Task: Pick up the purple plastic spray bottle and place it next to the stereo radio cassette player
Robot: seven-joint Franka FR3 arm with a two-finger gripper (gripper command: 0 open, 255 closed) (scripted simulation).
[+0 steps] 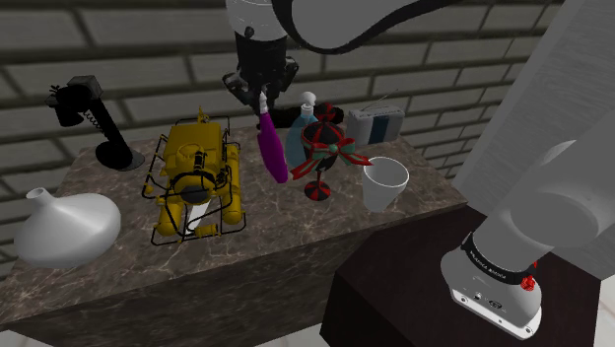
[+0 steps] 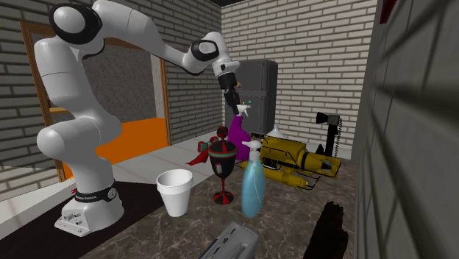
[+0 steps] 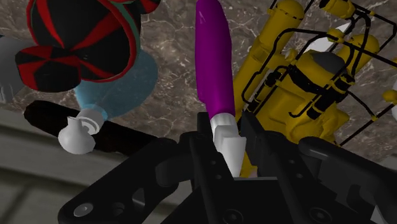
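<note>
In the shoulder view, the black claw [image 1: 262,102] hangs at upper centre of the frame, clamped on the white head of the purple spray bottle [image 1: 272,150]. The bottle's body slants down towards the bench [image 1: 296,232] below it. The wrist view shows the two fingers pressed against either side of that white neck, with the claw [image 3: 228,143] closed on it and the purple spray bottle [image 3: 215,70] stretching away over the marbled surface. Whether its base touches the bench cannot be told. Just to the frame's left of the bottle in the shoulder view lies a yellow machine in a black wire frame [image 1: 197,179], and just to its right stand a blue spray bottle [image 1: 303,136] and a red and black goblet [image 1: 325,155]. A white cup [image 1: 384,184] stands right of the goblet. The radio cassette player [image 1: 375,124] sits behind the cup against the brick wall, right of centre and well apart from the purple bottle. A black candlestick telephone [image 1: 94,120] stands at upper left, and a white flask [image 1: 64,229] rests at lower left. In the second exterior view, the claw [image 2: 237,103] is at upper centre, and the purple spray bottle [image 2: 235,132] is partly hidden behind the goblet [image 2: 223,165]. The blue spray bottle [image 2: 252,184] and white cup [image 2: 175,193] stand nearer the camera.
</note>
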